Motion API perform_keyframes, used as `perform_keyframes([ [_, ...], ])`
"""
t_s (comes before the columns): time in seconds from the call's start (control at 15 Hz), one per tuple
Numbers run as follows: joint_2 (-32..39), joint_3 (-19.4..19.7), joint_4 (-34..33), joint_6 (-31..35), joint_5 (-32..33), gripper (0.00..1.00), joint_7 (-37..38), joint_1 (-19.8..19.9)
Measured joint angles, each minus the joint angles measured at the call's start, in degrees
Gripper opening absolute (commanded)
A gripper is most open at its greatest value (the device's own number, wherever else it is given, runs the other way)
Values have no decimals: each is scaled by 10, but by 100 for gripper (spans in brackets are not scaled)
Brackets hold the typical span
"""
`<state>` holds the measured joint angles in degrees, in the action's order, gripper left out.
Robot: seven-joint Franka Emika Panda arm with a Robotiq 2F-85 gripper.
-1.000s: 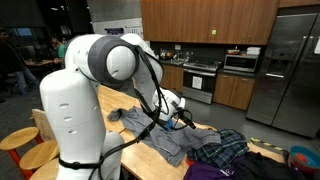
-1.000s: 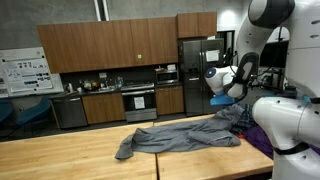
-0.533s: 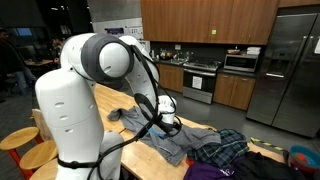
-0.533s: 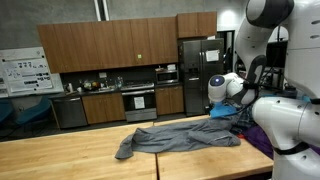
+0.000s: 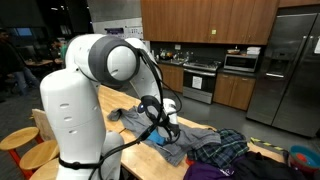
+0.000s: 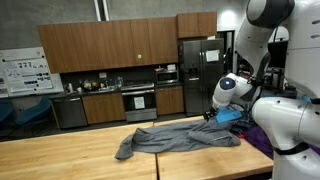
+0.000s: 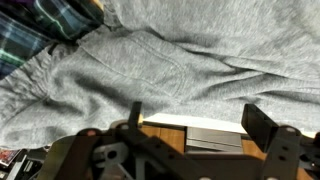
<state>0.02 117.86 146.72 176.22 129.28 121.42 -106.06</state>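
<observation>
Wooden table (image 6: 60, 155), grey garment (image 7: 170, 60) spread, fingers (image 7: 262, 128) apart above it

The arm (image 5: 78, 105) stands as a thick white column and bends at a rounded, grey-faced joint (image 5: 112, 60) near its top. From there it reaches forward and down to the wrist (image 5: 170, 104), with black cabling (image 5: 150, 75) trailing along it. In both exterior views the wrist (image 6: 229, 86) sits low, ahead of the arm's bulk, and shows as a white ball with a dark ring. The tool (image 5: 163, 128) hangs under the wrist and points downward, dark and small in the exterior views. In the wrist view the tool (image 7: 195, 125) fills the lower edge, and its two dark fingers (image 7: 258, 122) stand wide apart and parallel. The jaws are spread fully and hold nothing.
</observation>
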Motion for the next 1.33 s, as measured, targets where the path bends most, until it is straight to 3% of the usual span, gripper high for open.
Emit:
perform_keyframes([
  [0.4,-57,33,55,-60,-71,100,-76,7],
  [0.8,-119,98,45,-70,-111,100,-109,19],
  [1.33,-202,176,41,-91,-206,100,-231,13],
])
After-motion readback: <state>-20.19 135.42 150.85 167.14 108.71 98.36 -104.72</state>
